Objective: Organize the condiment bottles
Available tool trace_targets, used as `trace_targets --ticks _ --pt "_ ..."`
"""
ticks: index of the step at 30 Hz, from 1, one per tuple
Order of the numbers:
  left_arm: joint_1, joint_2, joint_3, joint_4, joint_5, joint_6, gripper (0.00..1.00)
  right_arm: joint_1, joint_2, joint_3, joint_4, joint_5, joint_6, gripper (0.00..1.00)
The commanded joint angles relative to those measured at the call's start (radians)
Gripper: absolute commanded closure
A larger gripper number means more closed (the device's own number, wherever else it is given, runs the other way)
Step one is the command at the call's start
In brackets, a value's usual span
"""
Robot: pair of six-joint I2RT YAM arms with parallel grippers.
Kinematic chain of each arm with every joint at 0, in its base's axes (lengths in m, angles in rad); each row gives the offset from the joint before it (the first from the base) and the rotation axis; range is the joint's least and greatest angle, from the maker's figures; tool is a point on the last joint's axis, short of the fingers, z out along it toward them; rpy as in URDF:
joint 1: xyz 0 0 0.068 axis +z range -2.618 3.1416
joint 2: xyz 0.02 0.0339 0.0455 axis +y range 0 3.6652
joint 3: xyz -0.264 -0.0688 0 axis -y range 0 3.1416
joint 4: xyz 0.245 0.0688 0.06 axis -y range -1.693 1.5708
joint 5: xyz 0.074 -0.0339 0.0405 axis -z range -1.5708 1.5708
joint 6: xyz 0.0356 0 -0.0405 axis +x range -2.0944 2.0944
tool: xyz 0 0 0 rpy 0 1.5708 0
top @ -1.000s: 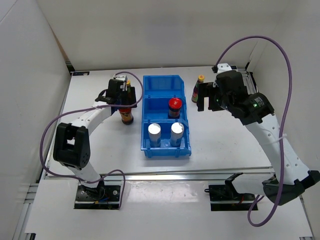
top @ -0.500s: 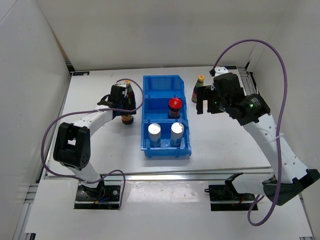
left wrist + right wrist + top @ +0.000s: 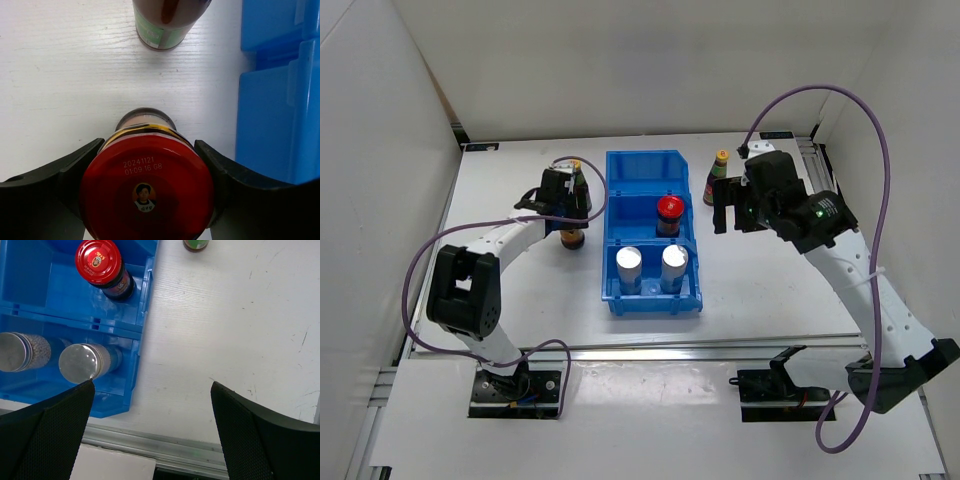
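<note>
My left gripper (image 3: 569, 213) (image 3: 150, 150) is shut on the red lid of a dark jar (image 3: 574, 239) (image 3: 146, 192) just left of the blue bin (image 3: 620, 170). A slim dark bottle (image 3: 167, 22) stands just beyond the jar; in the top view its yellow cap (image 3: 576, 167) shows behind the gripper. My right gripper (image 3: 731, 206) (image 3: 152, 385) is open and empty over the table right of the bin. A second slim bottle (image 3: 717, 178) (image 3: 196, 244) stands behind it. The bin holds a red-lidded jar (image 3: 668, 212) (image 3: 100, 262) in its middle compartment and two white silver-topped cylinders (image 3: 628, 265) (image 3: 674, 262) in front.
The bin's back compartment (image 3: 640, 178) holds nothing. The bin's wall (image 3: 270, 125) is close to the right of my left gripper. An aluminium rail (image 3: 650, 350) (image 3: 150, 445) runs along the table's near edge. White walls enclose the table on three sides.
My left gripper has moved nearer and over the red-lidded jar, which it now covers and grips. My right gripper has lowered slightly, still open.
</note>
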Motion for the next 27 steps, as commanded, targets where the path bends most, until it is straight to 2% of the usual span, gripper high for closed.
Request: trace_targets --ticks 1,2,7,12,18,27 --pt "-0.015 -0.054 0.058 -0.006 -0.025 0.035 0.53 -0.002 -0.026 -0.012 0.011 -0.005 -0.009 0.0" --pt "-0.015 -0.065 0.073 -0.024 -0.035 0.035 0.59 -0.002 -0.026 -0.012 0.011 -0.005 -0.009 0.0" --pt "-0.053 -0.153 0.135 -0.078 -0.081 0.064 0.67 -0.002 -0.026 -0.012 0.011 0.004 -0.009 0.0" --pt "-0.124 -0.213 0.262 -0.124 -0.093 0.09 0.75 -0.002 -0.035 -0.023 0.011 0.004 -0.018 0.0" --pt "-0.191 -0.213 0.395 -0.135 -0.085 0.099 0.78 -0.002 -0.035 -0.032 0.002 0.023 -0.018 0.0" --pt "-0.292 -0.08 0.468 -0.135 -0.032 0.069 0.79 -0.002 -0.044 -0.051 -0.007 0.032 -0.027 0.0"
